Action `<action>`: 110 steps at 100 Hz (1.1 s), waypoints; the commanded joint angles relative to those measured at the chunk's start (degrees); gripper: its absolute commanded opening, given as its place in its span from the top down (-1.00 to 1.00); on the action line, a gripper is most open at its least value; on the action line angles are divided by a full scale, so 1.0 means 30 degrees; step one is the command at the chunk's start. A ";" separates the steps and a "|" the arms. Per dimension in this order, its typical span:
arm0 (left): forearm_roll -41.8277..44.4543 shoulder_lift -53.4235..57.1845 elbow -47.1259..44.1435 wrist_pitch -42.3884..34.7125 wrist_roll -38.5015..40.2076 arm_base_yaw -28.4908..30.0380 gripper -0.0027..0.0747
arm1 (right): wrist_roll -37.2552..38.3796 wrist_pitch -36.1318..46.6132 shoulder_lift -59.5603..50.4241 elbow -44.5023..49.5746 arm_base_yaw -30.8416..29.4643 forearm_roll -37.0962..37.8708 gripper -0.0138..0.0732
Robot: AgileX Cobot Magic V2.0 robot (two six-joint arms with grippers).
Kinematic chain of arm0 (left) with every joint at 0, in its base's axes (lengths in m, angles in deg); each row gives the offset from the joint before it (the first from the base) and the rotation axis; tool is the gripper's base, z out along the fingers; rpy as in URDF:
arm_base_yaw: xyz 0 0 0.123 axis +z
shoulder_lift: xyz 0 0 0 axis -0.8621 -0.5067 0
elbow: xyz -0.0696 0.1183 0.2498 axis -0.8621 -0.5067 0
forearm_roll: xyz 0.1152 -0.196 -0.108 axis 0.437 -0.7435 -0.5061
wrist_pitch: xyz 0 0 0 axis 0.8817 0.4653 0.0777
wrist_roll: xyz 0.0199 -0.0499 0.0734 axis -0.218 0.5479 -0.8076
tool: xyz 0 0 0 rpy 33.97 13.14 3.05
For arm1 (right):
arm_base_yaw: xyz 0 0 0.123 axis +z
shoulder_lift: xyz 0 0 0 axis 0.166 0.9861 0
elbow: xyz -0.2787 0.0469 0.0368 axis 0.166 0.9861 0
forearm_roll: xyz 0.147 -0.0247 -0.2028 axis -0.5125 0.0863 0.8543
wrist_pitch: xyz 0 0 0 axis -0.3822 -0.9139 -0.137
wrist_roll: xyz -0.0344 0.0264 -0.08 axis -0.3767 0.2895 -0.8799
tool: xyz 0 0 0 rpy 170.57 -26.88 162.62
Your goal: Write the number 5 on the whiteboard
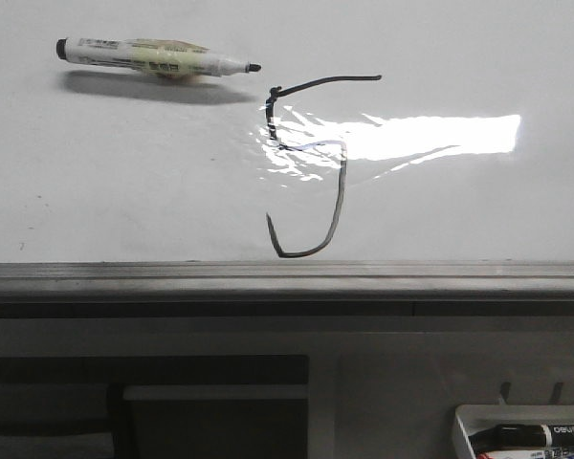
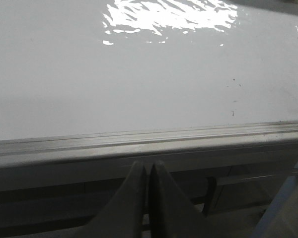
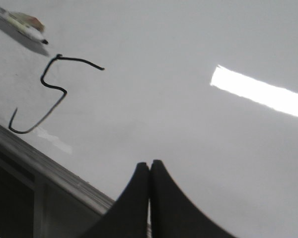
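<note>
Both grippers, left gripper [image 2: 148,171] and right gripper [image 3: 149,171], pressed together; number 5 [image 1: 311,163] partly glare-washed.

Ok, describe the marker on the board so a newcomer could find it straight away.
Start from the whiteboard, the glossy white surface filling the front view above its grey frame edge. Look to its far left part, left of the hand-drawn number 5. The marker lies flat there, uncapped, black tip toward the 5; it is the only loose object on the board, unlike the markers in the tray below.

Glossy, rippled white whiteboard [image 1: 124,182], brushed grey metal frame edge [image 1: 287,279], smooth plastic marker [image 1: 153,57]
</note>
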 commanded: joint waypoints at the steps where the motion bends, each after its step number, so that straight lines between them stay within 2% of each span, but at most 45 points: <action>1: -0.0258 0.0478 -0.0299 -0.0969 0.0070 0.0081 0.98 | -0.0038 0.2482 0.0208 0.0041 -0.1941 -0.0473 0.82; 14: -0.0258 0.0478 -0.0299 -0.0969 0.0070 0.0081 0.98 | -0.1259 0.5071 0.0208 0.1083 -0.5963 -0.4305 0.82; 30: -0.0258 0.0478 -0.0299 -0.0969 0.0070 0.0081 0.98 | -0.6093 0.7694 0.0208 0.3362 -1.0919 -1.1918 0.82; 42: -0.0258 0.0478 -0.0299 -0.0969 0.0070 0.0081 0.98 | -0.6749 0.8694 -0.0117 0.5371 -1.3171 -1.2702 0.82; 47: -0.0258 0.0478 -0.0299 -0.0969 0.0070 0.0081 0.98 | -0.6749 0.8561 -0.0571 0.5989 -1.3461 -1.2807 0.82; 50: -0.0258 0.0478 -0.0299 -0.0969 0.0070 0.0081 0.98 | -0.6749 0.7003 -0.0937 0.5951 -1.3497 -1.3024 0.82; 61: -0.0258 0.0478 -0.0299 -0.0969 0.0070 0.0081 0.98 | -0.6749 0.3991 -0.2848 0.5934 -1.3497 -1.3365 0.82; 110: -0.0313 0.0478 -0.0299 -0.1006 0.0070 0.0081 0.98 | -0.6749 0.4166 -0.2786 0.5934 -1.3512 -1.3293 0.82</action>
